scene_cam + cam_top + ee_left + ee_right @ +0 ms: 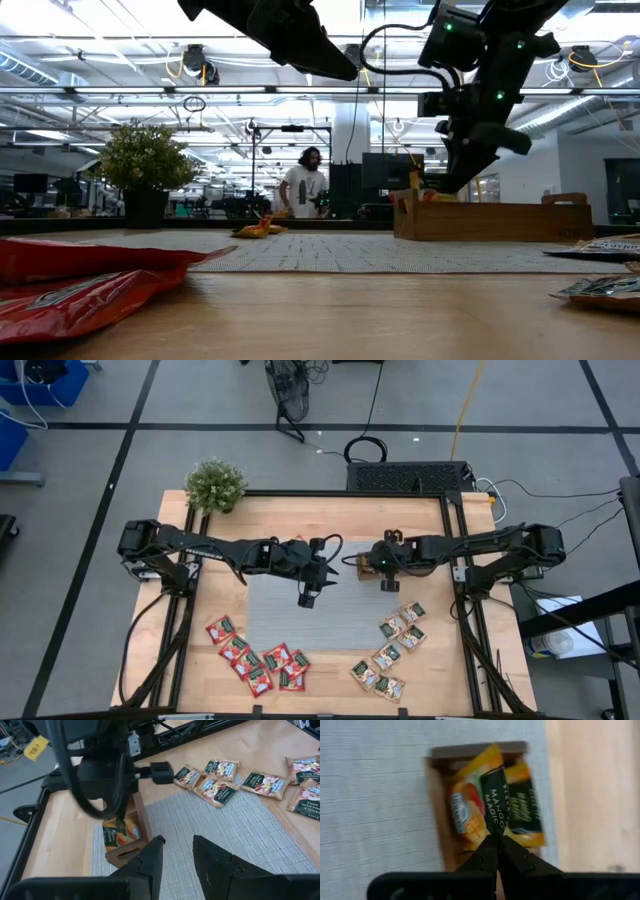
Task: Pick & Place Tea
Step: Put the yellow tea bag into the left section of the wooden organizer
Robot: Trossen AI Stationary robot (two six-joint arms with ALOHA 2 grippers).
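Observation:
My right gripper [496,840] is shut on an orange-yellow tea sachet [480,800] right above the brown wooden tray [360,566], which stands at the grey mat's far right edge. A second orange-yellow sachet [526,812] lies inside the tray. My left gripper [177,846] is open and hovers above the middle of the grey mat [300,625], touching nothing. Red sachets [255,658] lie flat on the near left of the table. Pale and dark green sachets [392,650] lie flat on the near right. My right gripper pinches the orange-yellow sachet by one edge, at its dark printed strip [494,826], between the two shut fingers. The fingers come from above, pointing down. The sachet hangs below them over the tray's compartment; whether its lower end rests in the tray cannot be told.
A potted plant [215,485] stands at the table's far left corner. Black frame rails [462,560] run along both sides of the table. In the low view a small orange sachet [258,229] lies on the far part of the mat. A person [303,185] stands in the room behind.

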